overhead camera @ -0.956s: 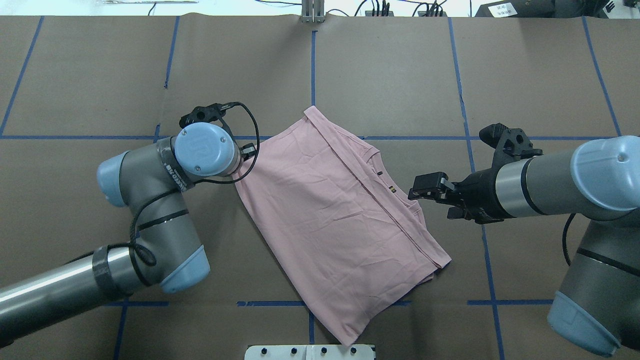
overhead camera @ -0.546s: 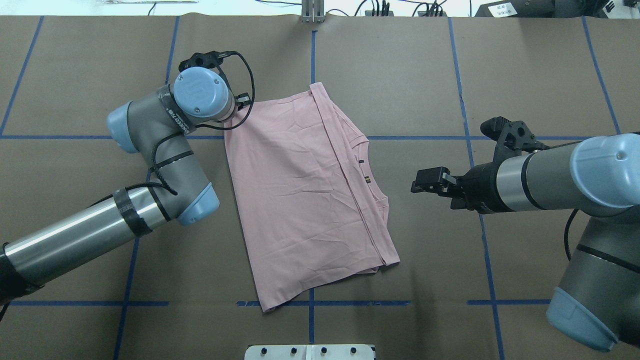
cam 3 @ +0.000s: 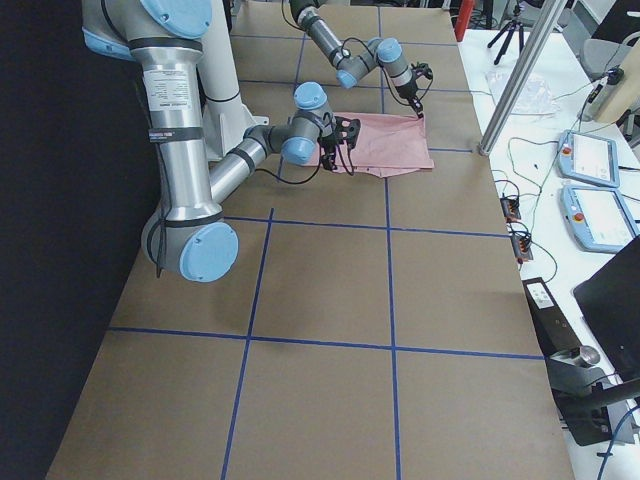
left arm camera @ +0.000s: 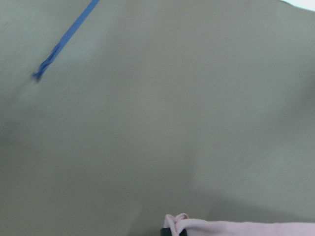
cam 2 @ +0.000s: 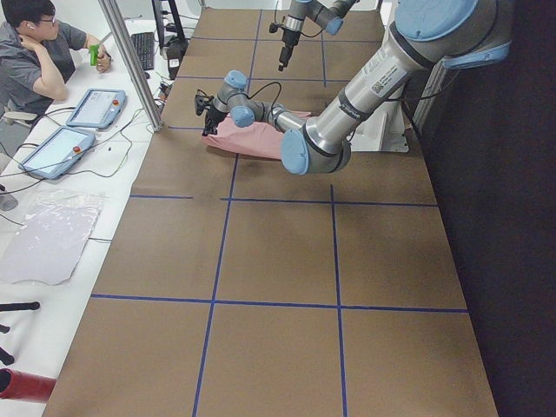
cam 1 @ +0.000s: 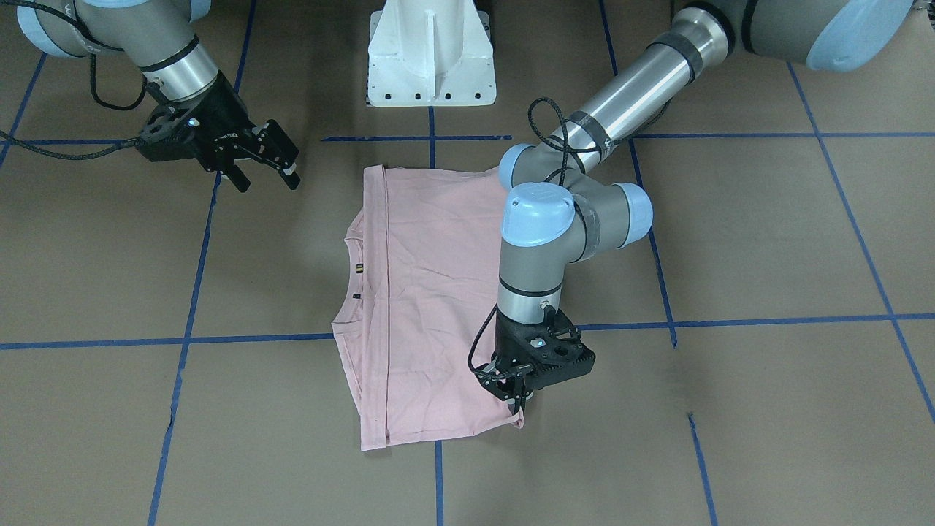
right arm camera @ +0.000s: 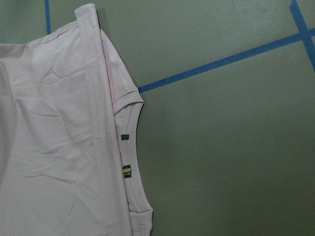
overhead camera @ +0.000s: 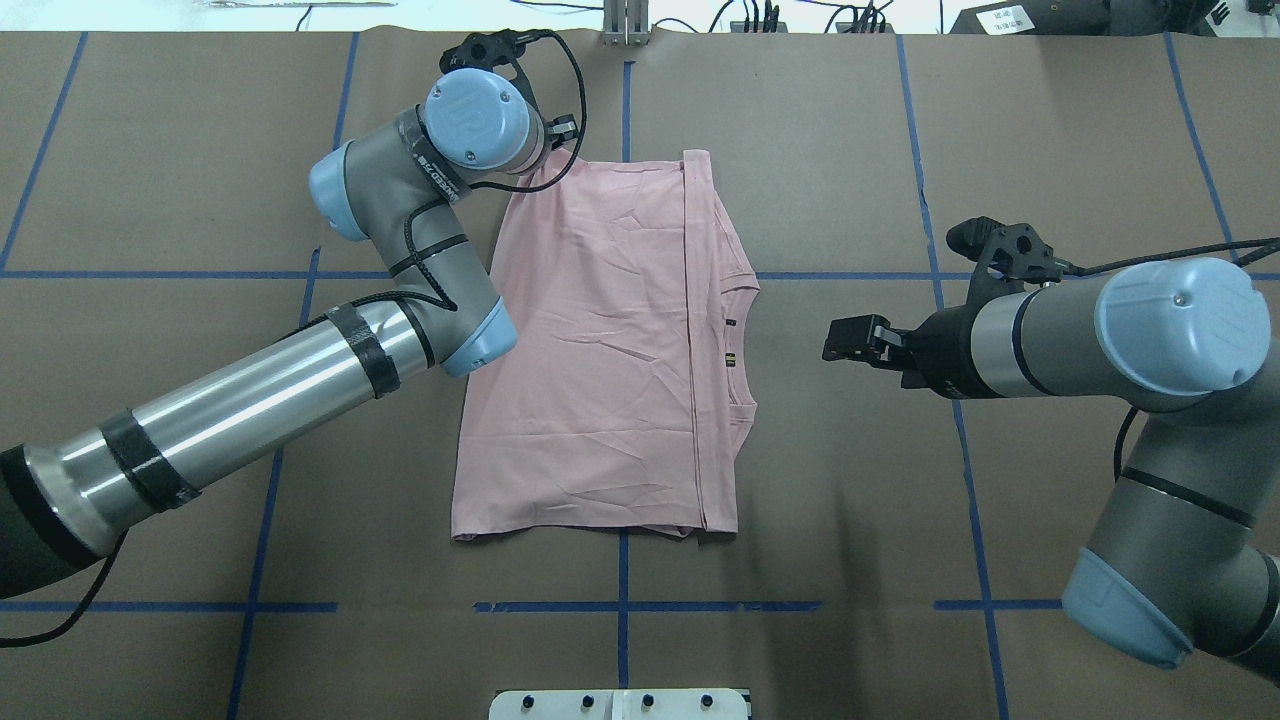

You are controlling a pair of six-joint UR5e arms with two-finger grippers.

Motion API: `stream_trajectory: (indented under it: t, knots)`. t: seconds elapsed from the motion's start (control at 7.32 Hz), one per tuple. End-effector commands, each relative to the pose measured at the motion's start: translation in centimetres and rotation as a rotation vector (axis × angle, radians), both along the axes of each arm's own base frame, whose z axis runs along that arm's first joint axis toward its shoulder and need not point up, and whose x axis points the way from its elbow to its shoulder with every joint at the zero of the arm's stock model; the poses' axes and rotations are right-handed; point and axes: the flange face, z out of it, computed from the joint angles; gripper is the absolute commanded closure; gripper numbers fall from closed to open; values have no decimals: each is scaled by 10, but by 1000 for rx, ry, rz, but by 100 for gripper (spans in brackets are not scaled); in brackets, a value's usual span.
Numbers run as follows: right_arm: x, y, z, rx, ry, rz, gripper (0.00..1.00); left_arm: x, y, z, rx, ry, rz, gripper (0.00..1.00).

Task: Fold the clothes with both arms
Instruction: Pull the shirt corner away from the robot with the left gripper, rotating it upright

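Note:
The pale pink T-shirt (overhead camera: 600, 350) lies folded and flat mid-table, plain side up, with its neckline and small tags (overhead camera: 733, 357) toward my right arm. No print shows. My left gripper (cam 1: 520, 400) is shut on the shirt's far left corner; in the overhead view its wrist hides it. The left wrist view shows that pink edge (left arm camera: 246, 228) bunched at a black fingertip. My right gripper (overhead camera: 832, 345) is open and empty, above the table a little to the right of the neckline. It also shows in the front-facing view (cam 1: 266, 181). The right wrist view shows the collar side of the shirt (right arm camera: 59, 147).
The brown table cover carries a grid of blue tape lines (overhead camera: 620, 606). The white pedestal base (cam 1: 431, 58) stands at the near edge. A metal post (overhead camera: 625, 20) and cables are at the far edge. An operator (cam 2: 39, 61) sits with tablets beyond it.
My left gripper has pulled the shirt corner toward the far edge, and the shirt has turned from slanted to square with the tape lines. The right gripper has barely moved.

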Motion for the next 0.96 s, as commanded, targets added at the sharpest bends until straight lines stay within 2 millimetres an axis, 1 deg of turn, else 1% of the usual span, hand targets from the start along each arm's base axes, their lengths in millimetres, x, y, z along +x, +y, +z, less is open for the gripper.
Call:
stream_trajectory:
  t: [0.0,0.14,0.27,0.41,0.55,0.68,0.82]
  knots:
    - [-2,-3,5,3,14,4,0,-1,-15,26,39,-92,-9,1]
    - [-2,-3,5,3,14,4,0,-12,-24,23,48,-92,-14,0]
    - [-2,-3,5,1,15,3,0,-22,-27,14,50,-65,1,0]
    - [-4,-4,7,-4,18,-3,0,-29,-13,7,32,-10,68,0]
    - [-7,-4,10,-11,23,-10,0,-55,21,26,20,63,134,0]
    - [-11,-1,13,-14,29,-18,0,-91,65,40,-2,104,166,0]
    - [-14,2,15,-16,32,-27,0,-114,97,28,-66,106,179,0]
